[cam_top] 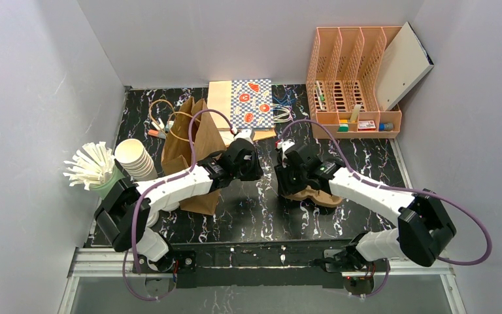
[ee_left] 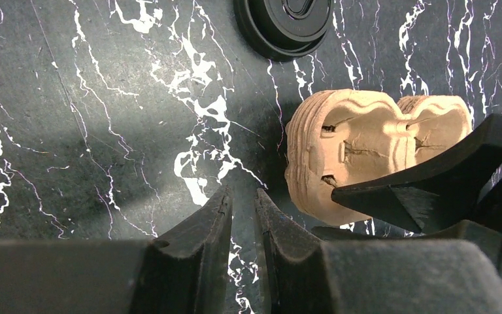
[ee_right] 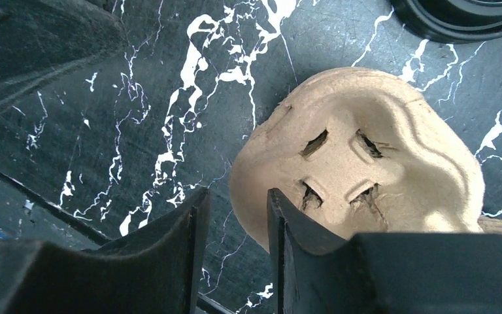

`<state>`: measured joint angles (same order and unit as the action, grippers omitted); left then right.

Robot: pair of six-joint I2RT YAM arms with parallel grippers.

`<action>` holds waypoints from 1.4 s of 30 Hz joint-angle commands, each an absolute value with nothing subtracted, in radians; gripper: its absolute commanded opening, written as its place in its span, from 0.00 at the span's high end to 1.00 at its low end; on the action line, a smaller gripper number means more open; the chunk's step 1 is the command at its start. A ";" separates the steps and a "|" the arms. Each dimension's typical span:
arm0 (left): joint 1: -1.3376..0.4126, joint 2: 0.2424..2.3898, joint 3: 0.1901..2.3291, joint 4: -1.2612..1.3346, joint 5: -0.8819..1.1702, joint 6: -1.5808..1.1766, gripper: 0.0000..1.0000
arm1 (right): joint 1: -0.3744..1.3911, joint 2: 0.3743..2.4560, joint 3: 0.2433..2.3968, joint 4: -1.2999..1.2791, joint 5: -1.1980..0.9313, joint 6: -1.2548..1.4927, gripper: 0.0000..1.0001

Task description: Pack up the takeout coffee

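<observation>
No takeout coffee shows in any view. My left gripper hangs over bare black marble table, its jaws drawn to a narrow slit with nothing in it. My right gripper faces it from the right, jaws apart. Its right finger overlaps the left edge of a stack of tan pulp cup carriers lying on the table, and the gap shows mostly table. In the left wrist view a right finger crosses in front of the carriers.
A brown paper bag stands behind the left arm. Lidless cream cups and a green cup of white straws sit at the left. A loose black lid lies beyond the carriers. A patterned bag and an orange file rack stand at the back.
</observation>
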<state>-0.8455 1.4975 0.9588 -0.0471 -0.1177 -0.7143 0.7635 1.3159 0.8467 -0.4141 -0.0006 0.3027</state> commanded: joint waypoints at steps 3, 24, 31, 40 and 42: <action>-0.847 1.482 1.001 -0.080 -0.117 -0.686 0.82 | 0.788 1.350 0.897 -0.388 0.039 0.277 0.55; -0.847 1.513 1.003 -0.065 -0.074 -0.689 0.82 | 0.798 1.293 0.891 -0.381 0.059 0.299 0.86; -0.847 1.530 0.982 -0.007 0.024 -0.717 0.74 | 0.798 1.192 0.853 -0.330 0.100 0.304 0.87; -0.847 1.536 0.928 0.135 0.119 -0.779 0.53 | 0.798 1.096 0.748 -0.236 0.096 0.347 0.91; -0.847 1.535 0.922 0.148 0.129 -0.787 0.53 | 0.798 1.087 0.740 -0.233 0.103 0.353 0.91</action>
